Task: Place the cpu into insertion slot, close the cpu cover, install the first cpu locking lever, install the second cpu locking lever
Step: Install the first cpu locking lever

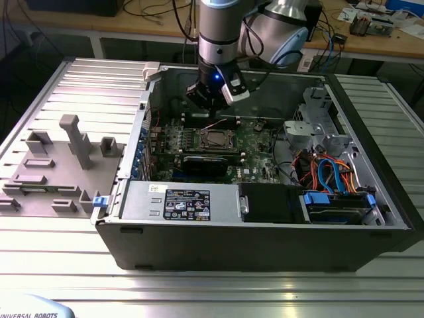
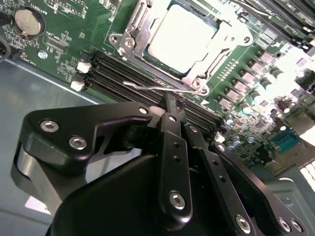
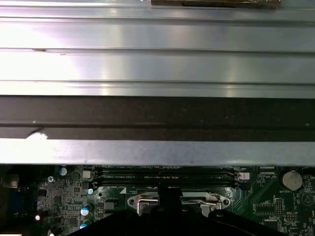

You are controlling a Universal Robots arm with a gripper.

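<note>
The cpu (image 2: 182, 32) lies flat in the insertion slot (image 1: 216, 138) on the green board, its silvery top showing through the window of the cpu cover (image 2: 224, 42), which is folded down over it. A thin wire locking lever (image 2: 147, 87) runs along the socket's near edge. My gripper (image 2: 175, 102) is shut, its black fingers (image 2: 172, 137) pressed together with the tips right at this lever wire. In the exterior view the gripper (image 1: 211, 111) hangs just behind the socket inside the case. In the first wrist view the gripper (image 3: 167, 194) is over the socket's silvery edge (image 3: 197, 200).
Long black memory slots (image 2: 113, 73) lie between the socket and the case wall (image 3: 157, 64). A coin battery (image 2: 25, 20) sits on the board. A black card (image 1: 209, 162), the power supply (image 1: 192, 202) and cables (image 1: 331, 175) crowd the case. A grey fixture plate (image 1: 66, 159) lies outside it.
</note>
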